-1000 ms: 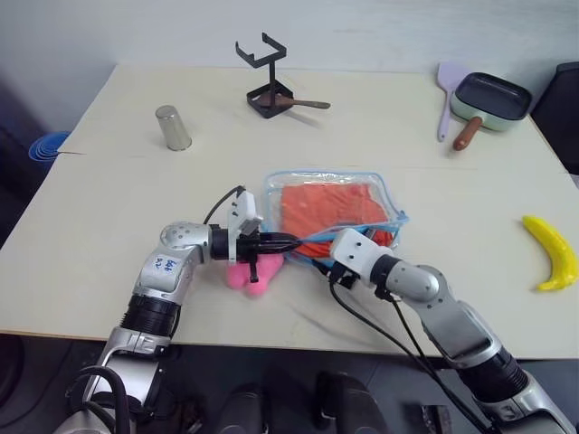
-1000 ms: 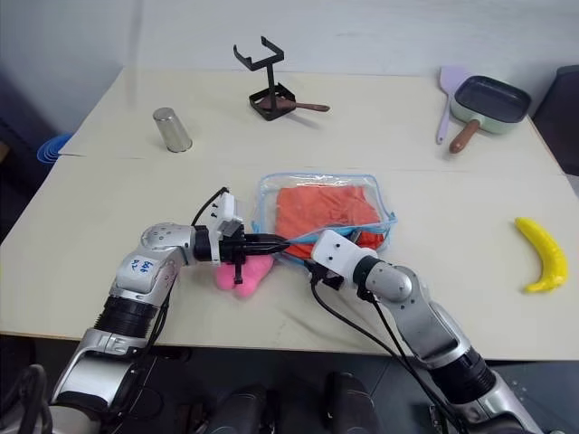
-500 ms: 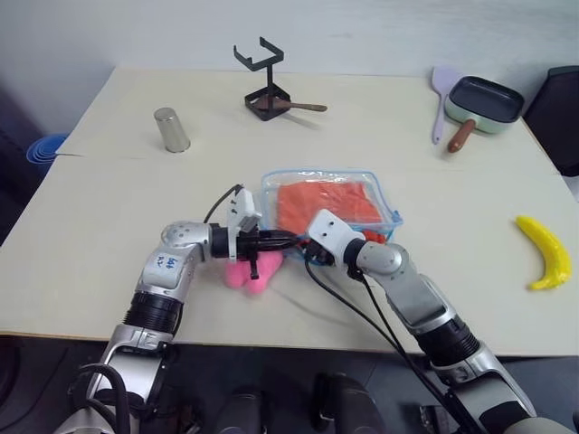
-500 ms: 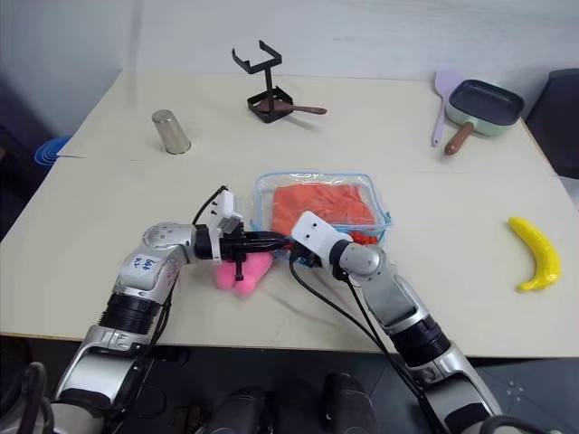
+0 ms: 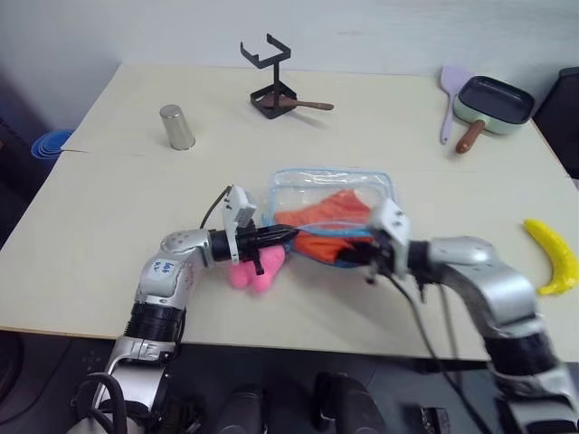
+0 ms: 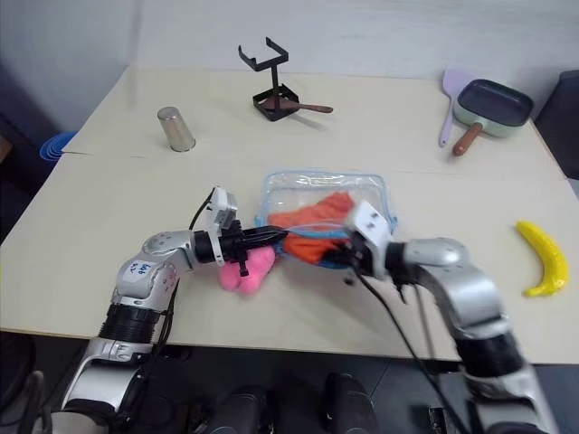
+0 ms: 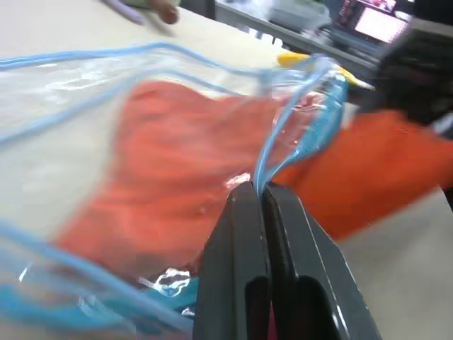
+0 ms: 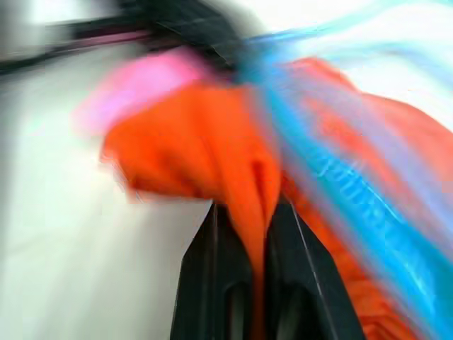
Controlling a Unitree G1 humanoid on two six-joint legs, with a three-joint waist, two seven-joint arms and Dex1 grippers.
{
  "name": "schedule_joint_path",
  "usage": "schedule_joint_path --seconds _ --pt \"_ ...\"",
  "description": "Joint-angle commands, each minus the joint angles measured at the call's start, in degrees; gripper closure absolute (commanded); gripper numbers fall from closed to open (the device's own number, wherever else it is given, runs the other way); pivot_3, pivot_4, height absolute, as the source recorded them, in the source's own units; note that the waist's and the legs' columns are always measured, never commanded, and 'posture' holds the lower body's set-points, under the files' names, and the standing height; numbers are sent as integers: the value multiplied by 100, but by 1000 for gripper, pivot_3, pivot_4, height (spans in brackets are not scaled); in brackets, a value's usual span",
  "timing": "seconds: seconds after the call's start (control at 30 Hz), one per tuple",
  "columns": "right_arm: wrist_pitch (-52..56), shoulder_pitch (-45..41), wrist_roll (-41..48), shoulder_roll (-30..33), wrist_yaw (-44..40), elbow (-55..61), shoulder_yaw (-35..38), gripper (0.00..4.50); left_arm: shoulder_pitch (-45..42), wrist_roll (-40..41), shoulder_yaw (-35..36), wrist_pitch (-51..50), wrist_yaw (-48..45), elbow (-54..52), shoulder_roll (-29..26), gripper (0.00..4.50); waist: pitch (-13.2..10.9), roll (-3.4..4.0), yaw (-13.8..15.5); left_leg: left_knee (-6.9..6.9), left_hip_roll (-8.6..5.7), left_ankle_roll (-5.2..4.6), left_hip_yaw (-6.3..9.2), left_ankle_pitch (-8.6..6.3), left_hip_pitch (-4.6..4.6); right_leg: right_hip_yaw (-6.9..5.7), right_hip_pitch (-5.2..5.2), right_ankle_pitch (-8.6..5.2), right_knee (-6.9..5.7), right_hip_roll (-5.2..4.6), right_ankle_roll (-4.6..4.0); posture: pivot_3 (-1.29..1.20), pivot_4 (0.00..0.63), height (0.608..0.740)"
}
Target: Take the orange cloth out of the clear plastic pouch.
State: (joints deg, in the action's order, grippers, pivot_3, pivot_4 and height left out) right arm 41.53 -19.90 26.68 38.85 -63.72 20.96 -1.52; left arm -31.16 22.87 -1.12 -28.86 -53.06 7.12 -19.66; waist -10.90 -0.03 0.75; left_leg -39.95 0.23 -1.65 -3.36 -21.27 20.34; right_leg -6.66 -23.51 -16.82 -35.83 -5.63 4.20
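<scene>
The pouch (image 5: pixel 330 194) is glossy clear plastic with light blue trim, the cloth (image 5: pixel 327 226) inside is soft matt orange fabric, a fluffy pink plush (image 5: pixel 255 269) lies at its 8 o'clock, and the table (image 5: pixel 118 208) is smooth pale matt.

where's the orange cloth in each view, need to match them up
Left eye view: orange cloth at centre, half out of the pouch mouth.
Right eye view: centre, same pose.
Left wrist view: behind the pouch film.
Right wrist view: a fold pinched between the fingers.
Shared landmark: the clear plastic pouch's blue trim.
</scene>
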Motion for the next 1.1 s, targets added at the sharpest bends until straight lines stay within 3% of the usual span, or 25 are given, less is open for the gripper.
schedule_joint_path --seconds 0.03,0.23,0.4,0.57,0.73,0.93,1.07,1.1 --pt "474 353 1414 321 -604 799 746 4454 113 126 122 -235 299 -300 7 4500 0 0 11 -1 0 0 0 0 -2 0 2 0 -1 0 0 0 150 740" --pt "1529 960 3418 887 -143 1272 2128 4454 144 190 238 -400 424 -460 -162 4500 -1 -1 11 -3 4 2 -1 1 -11 3 7 1 -4 -1 1 0 150 740" --pt "1847 666 4001 1711 286 184 3572 4454 268 205 218 -307 155 -661 -584 4500 -1 0 24 -1 2 3 -3 0 -10 7 5 1 0 -6 1 0 150 740" --pt "272 90 2329 2930 -312 -1558 3601 4454 404 199 158 -112 -140 -788 -905 4500 -3 3 51 0 -1 2 -13 0 -10 13 1 0 17 -7 0 0 150 740" --pt "-1866 -254 626 3523 -988 -3061 2609 4454 449 106 112 114 -247 -723 -1058 4500 -4 4 48 5 0 2 -25 1 -11 17 0 0 16 -3 1 0 150 740" --pt "-4886 108 -1003 2385 -474 -3926 1663 4454 540 12 -23 344 -278 -724 -1083 4500 -4 4 33 0 1 4 -32 2 -15 18 0 1 -3 0 2 0 150 740" --pt "-5157 1205 -833 1444 -509 -3614 1540 4454 657 -149 -203 615 -434 -806 -1186 4500 -8 14 64 2 1 10 -32 5 -10 15 -7 1 -11 2 2 0 150 740" --pt "-5151 1504 -814 1298 -548 -3575 1509 4199 719 -159 -234 716 -542 -865 -1236 4500 -8 16 73 3 1 10 -32 5 -9 15 -8 1 -10 4 2 0 150 740"
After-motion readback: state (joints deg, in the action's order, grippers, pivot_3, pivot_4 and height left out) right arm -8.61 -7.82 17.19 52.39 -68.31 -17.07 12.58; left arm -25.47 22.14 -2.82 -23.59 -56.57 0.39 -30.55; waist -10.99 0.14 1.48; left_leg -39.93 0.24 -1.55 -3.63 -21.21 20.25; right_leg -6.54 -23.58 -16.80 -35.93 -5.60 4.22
